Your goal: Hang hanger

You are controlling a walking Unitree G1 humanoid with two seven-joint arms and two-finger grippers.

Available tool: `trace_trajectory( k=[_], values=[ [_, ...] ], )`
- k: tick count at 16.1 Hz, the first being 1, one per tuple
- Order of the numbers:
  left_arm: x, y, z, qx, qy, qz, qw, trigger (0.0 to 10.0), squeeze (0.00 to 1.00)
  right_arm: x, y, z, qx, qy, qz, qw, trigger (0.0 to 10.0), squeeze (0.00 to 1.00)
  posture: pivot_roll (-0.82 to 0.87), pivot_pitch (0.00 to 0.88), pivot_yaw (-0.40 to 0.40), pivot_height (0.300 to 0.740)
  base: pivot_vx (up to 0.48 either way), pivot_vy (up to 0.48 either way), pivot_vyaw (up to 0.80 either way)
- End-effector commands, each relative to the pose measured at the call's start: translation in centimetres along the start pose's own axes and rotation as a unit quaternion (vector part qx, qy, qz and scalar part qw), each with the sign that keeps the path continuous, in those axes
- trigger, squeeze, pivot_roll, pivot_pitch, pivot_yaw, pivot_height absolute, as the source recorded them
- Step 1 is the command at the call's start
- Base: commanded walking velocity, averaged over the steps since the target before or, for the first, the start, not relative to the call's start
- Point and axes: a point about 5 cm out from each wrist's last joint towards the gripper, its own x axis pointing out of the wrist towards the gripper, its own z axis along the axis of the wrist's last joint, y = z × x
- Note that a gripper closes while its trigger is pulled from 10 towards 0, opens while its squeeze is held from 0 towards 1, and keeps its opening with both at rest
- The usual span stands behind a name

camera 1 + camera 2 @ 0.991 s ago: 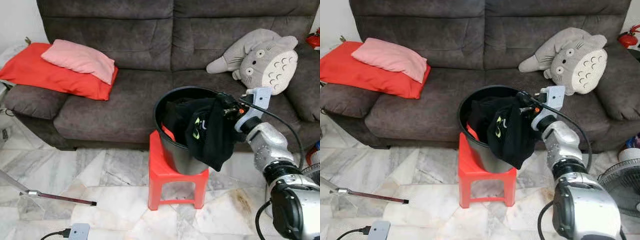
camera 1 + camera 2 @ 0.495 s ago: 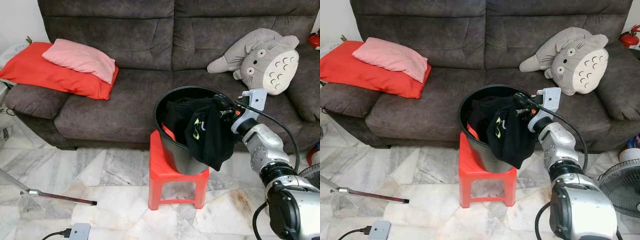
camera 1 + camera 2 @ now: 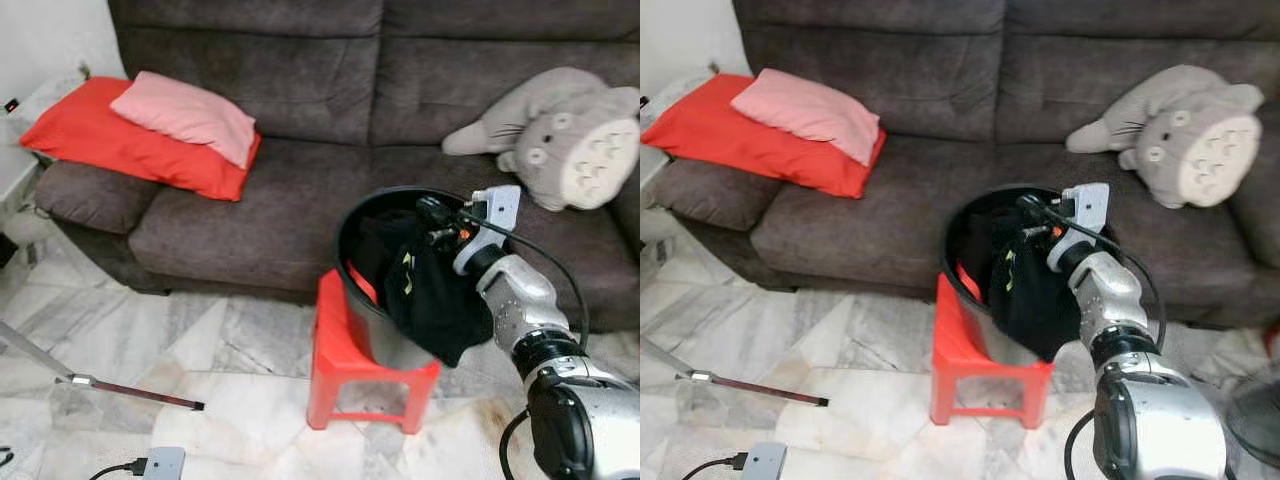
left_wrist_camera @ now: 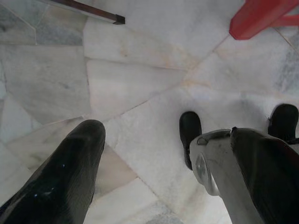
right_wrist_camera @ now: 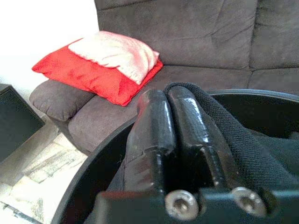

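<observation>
A grey sofa [image 3: 300, 190] backs the scene, with open marble floor [image 3: 150, 340] in front. A black bucket [image 3: 362, 300] stands on a red stool [image 3: 350, 375]; a black garment [image 3: 430, 290] hangs over its near rim. The right gripper [image 5: 175, 114], fingers pressed together, pinches that garment's edge. Left gripper [image 4: 140, 158] hangs spread above the floor.

Black bucket [image 3: 365, 300]; red plastic stool [image 3: 345, 365]. Black garment [image 3: 435, 295] with a yellow-green mark. Dark grey-brown sofa [image 3: 300, 90]. Red cushion [image 3: 110, 140] under pink pillow [image 3: 185, 115]. Grey-and-cream plush toy [image 3: 560, 135]. White-grey marble floor [image 3: 130, 330].
</observation>
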Motion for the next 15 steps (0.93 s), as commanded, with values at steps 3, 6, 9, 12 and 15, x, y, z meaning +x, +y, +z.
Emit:
trace_trajectory(
  k=[3,6,9,12,15],
  values=[
    [-0.3,0.3,-1.2,-0.009,0.022,0.007,1.0,10.0,0.0,-0.3,0.0,-0.4,0.002,-0.003,0.001,1.0,0.0,0.0,-0.08,0.171,0.034,0.74,0.307,0.0,0.0],
    [-0.3,0.3,-1.3,-0.006,0.024,0.008,1.0,10.0,0.0,-0.5,0.5,-1.5,0.007,-0.001,0.011,1.0,0.0,0.0,-0.08,0.173,0.037,0.74,0.094,0.0,0.0],
    [-0.4,0.3,-1.6,-0.002,0.03,0.007,1.0,10.0,0.0,-0.9,1.5,-3.3,0.006,0.021,0.047,0.999,10.0,0.0,-0.09,0.173,0.041,0.74,0.0,0.0,0.0],
    [-0.4,0.2,-1.8,0.004,0.035,0.005,0.999,10.0,0.0,-1.5,2.3,-5.0,0.001,0.045,0.084,0.995,10.0,0.44,-0.1,0.164,0.042,0.74,0.0,0.0,0.0],
    [-0.4,0.2,-1.9,0.005,0.039,0.003,0.999,10.0,0.0,-1.2,2.3,-4.5,-0.009,0.043,0.073,0.996,10.0,1.0,-0.09,0.153,0.038,0.74,0.0,0.0,0.0]
  ],
)
